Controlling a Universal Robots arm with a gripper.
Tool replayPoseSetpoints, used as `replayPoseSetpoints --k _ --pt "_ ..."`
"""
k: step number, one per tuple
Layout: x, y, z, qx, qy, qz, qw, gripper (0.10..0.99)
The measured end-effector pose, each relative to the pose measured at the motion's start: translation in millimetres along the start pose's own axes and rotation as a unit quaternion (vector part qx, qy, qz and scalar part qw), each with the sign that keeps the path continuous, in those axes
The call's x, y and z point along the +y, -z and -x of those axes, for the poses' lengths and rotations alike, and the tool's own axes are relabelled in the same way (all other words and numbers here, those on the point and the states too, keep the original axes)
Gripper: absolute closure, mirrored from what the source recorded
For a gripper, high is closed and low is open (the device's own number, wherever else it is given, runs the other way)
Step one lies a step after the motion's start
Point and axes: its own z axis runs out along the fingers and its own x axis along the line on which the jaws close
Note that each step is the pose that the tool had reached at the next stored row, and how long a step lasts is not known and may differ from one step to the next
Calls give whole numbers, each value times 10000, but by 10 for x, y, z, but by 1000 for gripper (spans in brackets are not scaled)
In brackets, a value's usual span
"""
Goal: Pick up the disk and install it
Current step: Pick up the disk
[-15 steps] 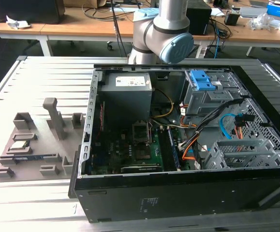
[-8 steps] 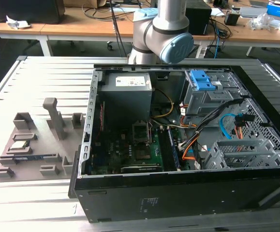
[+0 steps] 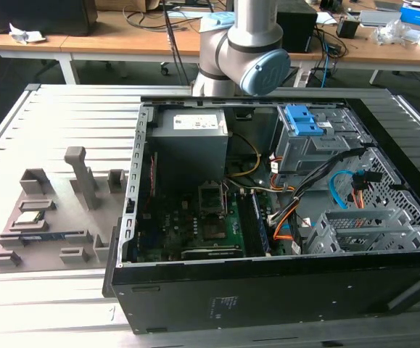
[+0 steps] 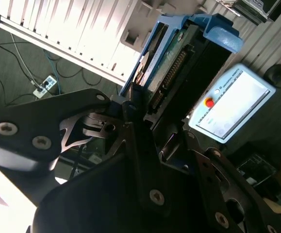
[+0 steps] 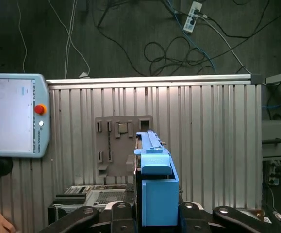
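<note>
One disk point(image 5: 157, 189), one case point(image 3: 268, 299), one pendant point(image 5: 14, 114)

Computer case point(image 3: 268, 297) on table point(image 3: 64, 109) — parts holder point(image 3: 50, 221) at exterior view's left; disk point(image 5: 157, 194) between fingers point(image 5: 123, 218).

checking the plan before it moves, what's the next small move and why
Probably carry the disk toward the drive bay in the open case: the gripper is shut on it, high above the table, not yet at the bay.
</note>
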Motion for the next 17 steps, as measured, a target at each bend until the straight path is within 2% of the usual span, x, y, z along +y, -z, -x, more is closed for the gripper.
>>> replayPoseSetpoints --k 5,8,10,11,15,16,17 --pt "0 110 -3 -4 -1 0 10000 725" --pt "-1 117 -4 -40 -1 1 10000 725" --pt "0 116 -4 -243 -2 5 9997 725" --pt "0 116 -4 -269 -2 5 9996 725" --pt "-3 116 -4 -278 -3 6 9996 725" --pt "-43 117 -3 -276 -2 7 9996 725" --pt "-123 115 0 -273 -2 14 9996 725"
